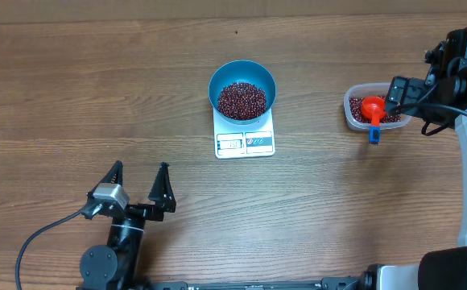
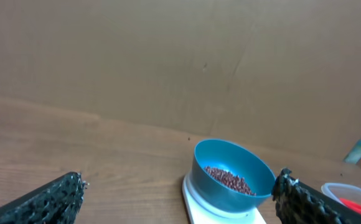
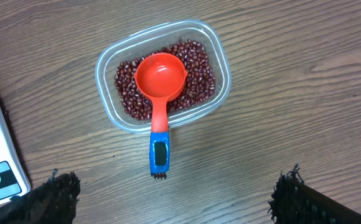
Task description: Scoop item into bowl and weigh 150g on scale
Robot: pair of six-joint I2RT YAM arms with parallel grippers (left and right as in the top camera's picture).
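Beans (image 1: 241,99) (loose, easily spilled) are seen in the bowl (image 1: 214,87) on the scale (image 1: 245,143) and in the right tub (image 3: 109,106); the scoop (image 3: 160,78) is probably best taken by its stiff handle (image 3: 160,149), left gripper (image 1: 140,167) and right gripper (image 3: 175,174) being spread wide, empty.

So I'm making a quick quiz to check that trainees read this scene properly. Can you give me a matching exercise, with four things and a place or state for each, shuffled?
Things:
1. blue bowl
2. red scoop
3. kitchen scale
4. left gripper

Places or states:
A. lying in the clear tub, handle sticking out over its rim
B. directly under the bowl
C. open, holding nothing
D. standing on the scale, with beans inside

Pairs: 1-D, 2-A, 3-B, 4-C
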